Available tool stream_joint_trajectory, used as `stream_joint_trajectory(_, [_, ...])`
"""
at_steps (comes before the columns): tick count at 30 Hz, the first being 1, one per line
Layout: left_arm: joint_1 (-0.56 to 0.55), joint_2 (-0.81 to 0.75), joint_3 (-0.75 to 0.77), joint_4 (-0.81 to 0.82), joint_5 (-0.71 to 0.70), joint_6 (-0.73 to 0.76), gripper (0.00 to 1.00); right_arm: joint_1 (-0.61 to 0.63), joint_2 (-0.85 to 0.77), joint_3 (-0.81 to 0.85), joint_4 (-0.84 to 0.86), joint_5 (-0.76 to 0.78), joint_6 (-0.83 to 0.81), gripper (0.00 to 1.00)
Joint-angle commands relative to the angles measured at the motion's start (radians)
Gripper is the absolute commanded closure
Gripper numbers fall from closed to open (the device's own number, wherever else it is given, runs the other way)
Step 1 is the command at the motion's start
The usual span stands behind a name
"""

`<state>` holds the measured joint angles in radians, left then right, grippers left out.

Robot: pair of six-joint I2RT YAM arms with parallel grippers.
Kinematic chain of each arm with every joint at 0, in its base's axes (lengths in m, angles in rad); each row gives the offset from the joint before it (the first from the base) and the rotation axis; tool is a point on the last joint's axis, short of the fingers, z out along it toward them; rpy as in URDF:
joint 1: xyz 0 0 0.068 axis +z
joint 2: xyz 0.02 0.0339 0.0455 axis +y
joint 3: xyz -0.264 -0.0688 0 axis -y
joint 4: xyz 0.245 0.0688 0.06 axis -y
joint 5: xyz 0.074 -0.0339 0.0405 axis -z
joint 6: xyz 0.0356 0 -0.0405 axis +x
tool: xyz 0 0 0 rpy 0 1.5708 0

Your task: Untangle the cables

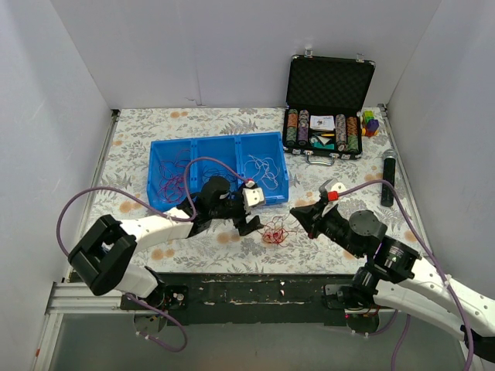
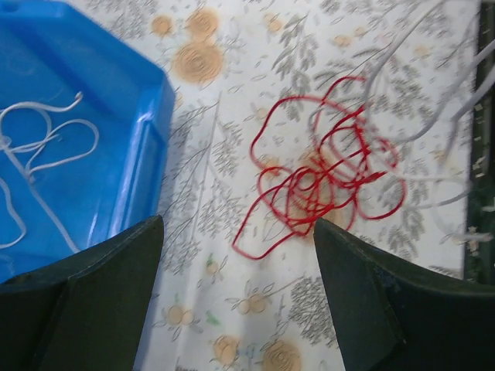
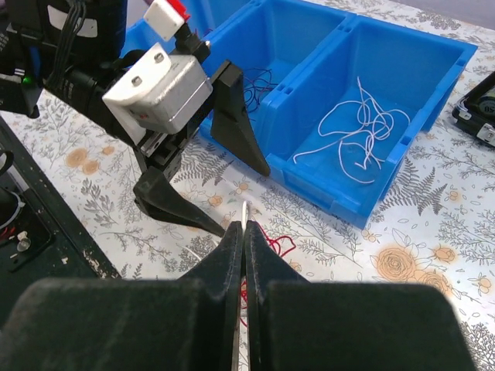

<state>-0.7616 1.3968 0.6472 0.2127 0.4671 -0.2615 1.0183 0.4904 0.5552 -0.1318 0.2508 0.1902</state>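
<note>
While the red tangle (image 2: 313, 189) is lying on the counter (image 1: 131, 154) just in front of the blue bin (image 1: 220, 141), the left hand (image 2: 238, 224) is hovering over it, fingers spread wide and holding nothing. The right hand (image 3: 244, 228) is pinching fully closed on a thin white cable (image 3: 244, 210), which appears to be rising out of the knot's far side, though it is blurring in the left wrist view. Loose white strands (image 3: 360, 127) are lying in the bin's nearest compartment. These wires are looking nearly weightless, limp yet springy, so the whole knot is likely to lift with one pulled strand. I would be taking a single outer red loop rather than the dense middle, anchoring it while the white one is drawn out slowly. Such thin wire may slip between the pads.
</note>
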Motion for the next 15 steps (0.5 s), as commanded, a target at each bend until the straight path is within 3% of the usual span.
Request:
stream_joint_trajectory(1, [-0.004, 0.031, 0.069, 0.027, 0.253, -0.172, 0.22, -0.001, 0.013, 0.051, 0.061, -0.027, -0.018, 0.99])
stream_joint_trajectory(5, [-0.01, 0.047, 0.054, 0.033, 0.369, -0.263, 0.22, 0.0, 0.02, 0.048, 0.064, -0.031, -0.017, 0.99])
stream_joint_trajectory(15, [-0.096, 0.142, -0.007, 0.097, 0.16, -0.177, 0.22, -0.001, -0.006, 0.002, 0.081, -0.062, 0.021, 0.99])
